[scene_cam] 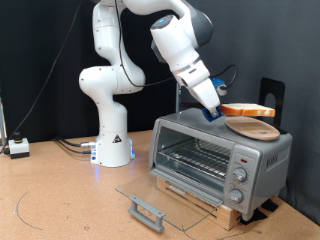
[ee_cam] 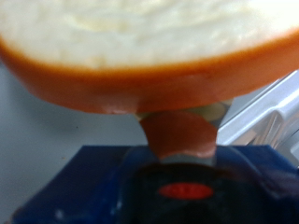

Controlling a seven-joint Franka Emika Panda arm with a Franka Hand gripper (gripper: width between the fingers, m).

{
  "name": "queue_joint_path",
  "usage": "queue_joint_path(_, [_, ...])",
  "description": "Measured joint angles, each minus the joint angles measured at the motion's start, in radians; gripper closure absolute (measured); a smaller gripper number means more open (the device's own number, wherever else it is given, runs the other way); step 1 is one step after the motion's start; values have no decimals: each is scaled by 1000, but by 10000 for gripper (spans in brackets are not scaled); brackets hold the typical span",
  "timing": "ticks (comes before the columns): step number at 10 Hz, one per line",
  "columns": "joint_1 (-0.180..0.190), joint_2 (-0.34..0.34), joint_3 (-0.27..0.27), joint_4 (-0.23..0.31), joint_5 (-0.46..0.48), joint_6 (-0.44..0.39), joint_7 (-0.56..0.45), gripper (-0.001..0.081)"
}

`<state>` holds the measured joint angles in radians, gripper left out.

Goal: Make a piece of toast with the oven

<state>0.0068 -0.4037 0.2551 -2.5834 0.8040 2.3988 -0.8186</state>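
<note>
The piece of toast (scene_cam: 248, 109) has a pale face and an orange crust. It hangs level just above a round tan wooden board (scene_cam: 252, 127) on top of the silver oven (scene_cam: 215, 150). My gripper (scene_cam: 218, 112) is shut on the black handle of a spatula that carries the toast. In the wrist view the toast (ee_cam: 149, 47) fills the upper half of the picture, and its crust sits beyond the blue fingers (ee_cam: 93, 182). The oven's glass door (scene_cam: 165, 192) lies open and flat, and the wire rack (scene_cam: 195, 158) shows inside.
The oven stands on a wooden base (scene_cam: 200, 205) on the brown table (scene_cam: 60, 200). The door handle (scene_cam: 148, 210) juts toward the exterior view's bottom. The robot base (scene_cam: 112, 145) stands at left. A small white box (scene_cam: 17, 147) with cables is at far left. A black stand (scene_cam: 272, 95) rises behind the oven.
</note>
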Motion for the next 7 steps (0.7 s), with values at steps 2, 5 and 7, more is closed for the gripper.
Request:
queue_joint_path(2, [0, 4, -12, 0, 3, -42, -6, 395])
queue_joint_path(5, [-37, 3, -112, 1, -6, -150, -109, 395])
queue_joint_path(7, [-78, 4, -169, 3, -64, -211, -157, 395])
